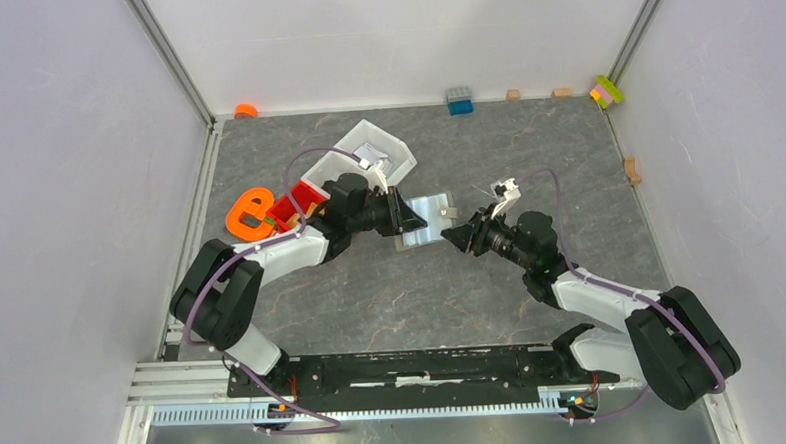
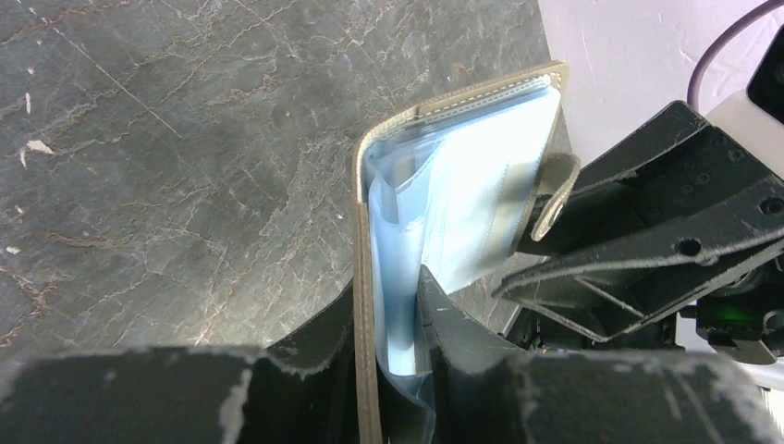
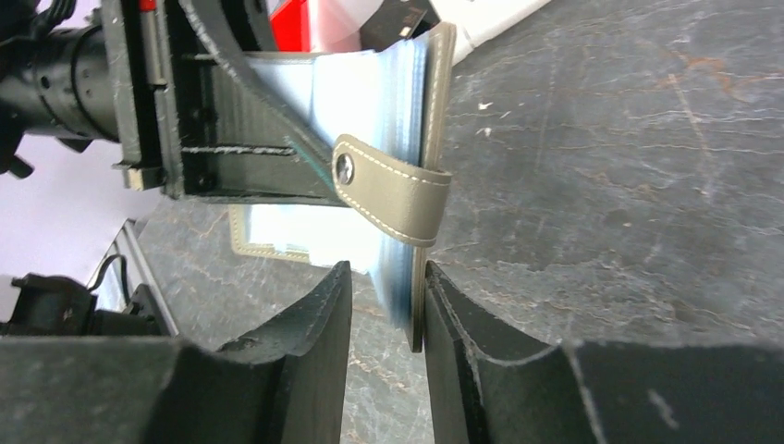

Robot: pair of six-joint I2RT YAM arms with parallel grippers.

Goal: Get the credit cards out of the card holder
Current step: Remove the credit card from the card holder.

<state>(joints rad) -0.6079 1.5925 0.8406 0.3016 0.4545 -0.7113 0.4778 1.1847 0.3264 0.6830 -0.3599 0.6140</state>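
The taupe card holder (image 1: 431, 220) is held open above the table middle, between both grippers. In the left wrist view my left gripper (image 2: 385, 282) is shut on one flap of the card holder (image 2: 363, 185), with pale blue cards in clear sleeves (image 2: 462, 185) fanning out of it. In the right wrist view my right gripper (image 3: 386, 268) is open and straddles the other flap (image 3: 436, 102). That flap lies against the right finger, with a gap to the left one. The snap strap (image 3: 393, 190) hangs over the sleeves (image 3: 370, 92). In the top view the left gripper (image 1: 409, 216) and the right gripper (image 1: 458, 236) face each other.
A white bin (image 1: 366, 158) stands behind the left arm, with a red bin (image 1: 303, 201) and an orange object (image 1: 249, 213) to its left. A blue block (image 1: 459, 101) and small blocks line the back wall.
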